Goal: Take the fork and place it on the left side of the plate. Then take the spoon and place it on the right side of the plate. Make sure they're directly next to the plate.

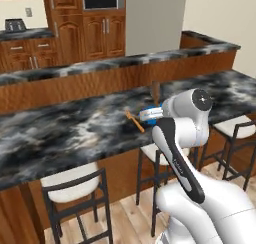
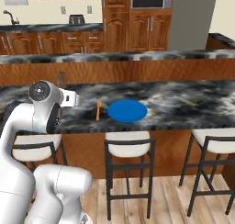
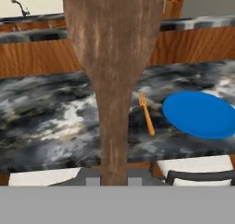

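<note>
- Left base view: fork [image 1: 135, 122] lies on the marble counter [image 1: 65, 133], just left of the blue plate [image 1: 148, 113], mostly hidden behind the arm.
- Right base view: spoon [image 2: 61, 79] sticks upright above the hand; fork beside plate's left edge.
- Hand view: gripper [image 3: 113, 181] clamped on the spoon handle, bowl up close.

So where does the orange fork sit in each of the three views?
Left base view: the fork lies mid-frame on the counter, just left of the arm's wrist.
Right base view: fork lies left of centre, beside the plate.
Hand view: fork lies right of centre.
Shared landmark: the blue plate, immediately right of the fork.
</note>
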